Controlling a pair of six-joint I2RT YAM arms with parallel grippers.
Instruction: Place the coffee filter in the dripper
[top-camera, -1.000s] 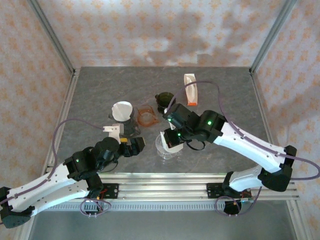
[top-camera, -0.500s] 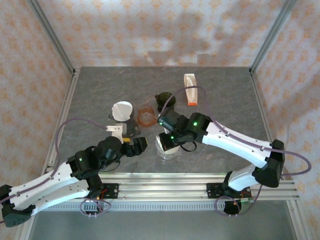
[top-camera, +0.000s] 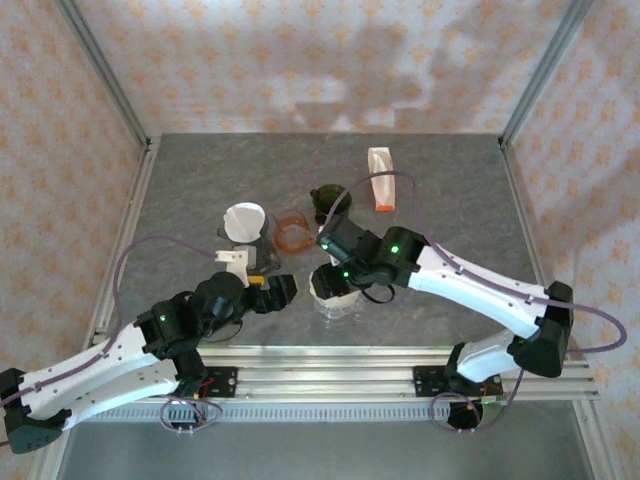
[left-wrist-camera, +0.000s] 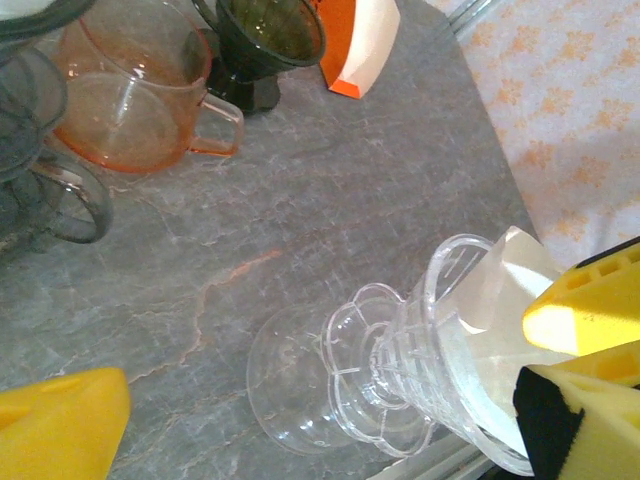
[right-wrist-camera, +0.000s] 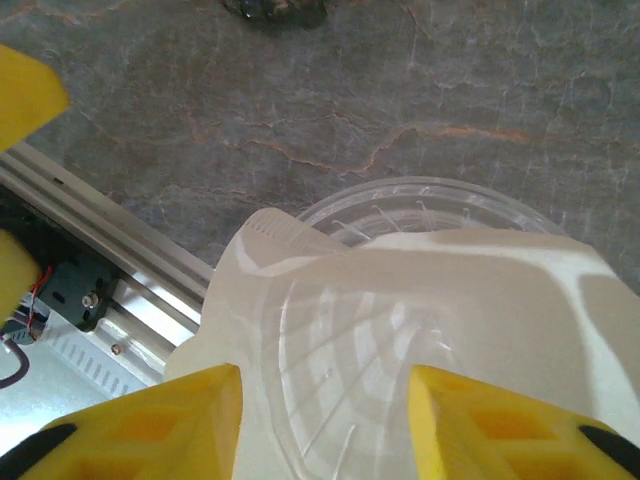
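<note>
Right end effector releasing coffee filter over clear dripper — held low to seat the cone w/o crumpling. Left end effector spread, empty, nr dripper — prob. to steady it.

Behind the clear dripper, an orange glass mug, a dark dripper and a filter-topped grey dripper crowd the counter. The right tool covers the clear dripper's mouth; counter right of it lies open.

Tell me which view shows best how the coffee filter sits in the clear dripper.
Right wrist: the coffee filter spreads over the clear dripper rim. Left wrist shows its edge in the cup from the side; top external shows a small white patch.
</note>
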